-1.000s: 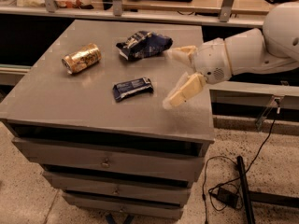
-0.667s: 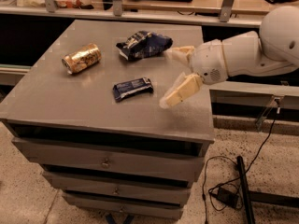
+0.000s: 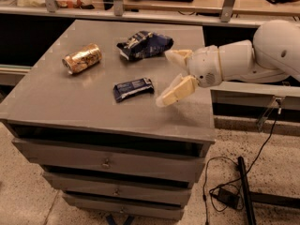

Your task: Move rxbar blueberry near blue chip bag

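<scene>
The hand [image 3: 169, 76] hovers near the table's [image 3: 61, 102] right edge, fingers spread apart and empty, just right of the bar [image 3: 133, 88] lying mid-table. The chip bag [image 3: 144, 44] sits toward the far edge, a can [image 3: 82, 58] toward the left edge.

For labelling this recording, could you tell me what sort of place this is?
Probably a lab or workshop: a grey metal drawer cabinet, loose cables on the speckled floor, and the open gripper hovering beside the rxbar blueberry.
</scene>
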Motion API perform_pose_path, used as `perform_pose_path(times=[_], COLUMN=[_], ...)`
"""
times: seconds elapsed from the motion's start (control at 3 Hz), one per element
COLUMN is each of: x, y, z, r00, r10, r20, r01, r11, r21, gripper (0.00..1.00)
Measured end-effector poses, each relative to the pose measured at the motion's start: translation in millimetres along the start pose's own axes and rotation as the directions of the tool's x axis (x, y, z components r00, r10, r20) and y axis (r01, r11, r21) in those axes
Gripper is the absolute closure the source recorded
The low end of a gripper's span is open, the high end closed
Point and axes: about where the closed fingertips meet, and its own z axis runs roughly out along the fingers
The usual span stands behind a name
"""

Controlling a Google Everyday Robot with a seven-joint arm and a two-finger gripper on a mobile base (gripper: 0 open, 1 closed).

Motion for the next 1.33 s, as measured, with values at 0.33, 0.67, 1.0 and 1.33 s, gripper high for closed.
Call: perform_pose_path(times=[0.33,0.67,1.0,1.33], x=[6.9,15.1,28.2,48.8], y=[-18.5,-29.5,-37.1,-42.5], z=[12.7,21.4,31.8,45.4], r00=[0.999,0.998,0.997,0.997], r10=[-0.016,-0.048,-0.048,-0.01], r20=[-0.03,-0.047,-0.058,-0.077], r01=[0.017,0.049,0.049,0.011], r11=[0.9996,0.9983,0.9983,0.9998], r21=[0.024,0.033,0.031,0.018], gripper=[0.0,0.0,0.0,0.0])
